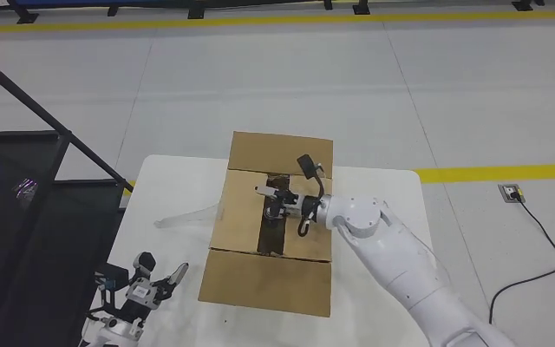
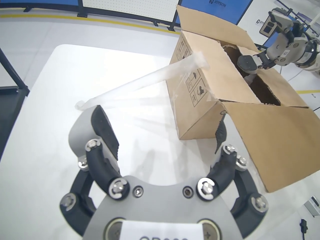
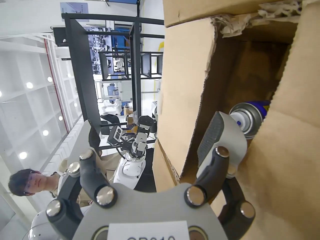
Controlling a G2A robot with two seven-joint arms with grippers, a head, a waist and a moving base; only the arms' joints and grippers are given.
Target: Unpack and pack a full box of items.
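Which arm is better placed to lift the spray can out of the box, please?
Right. The right gripper is open at the gap atop the box, one finger near the spray can. The left gripper is open over the table, off the box's corner.

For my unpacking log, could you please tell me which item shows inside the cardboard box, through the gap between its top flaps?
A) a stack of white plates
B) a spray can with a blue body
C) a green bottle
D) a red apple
B: the right wrist view shows a spray can with a silver top and blue body inside the cardboard box.
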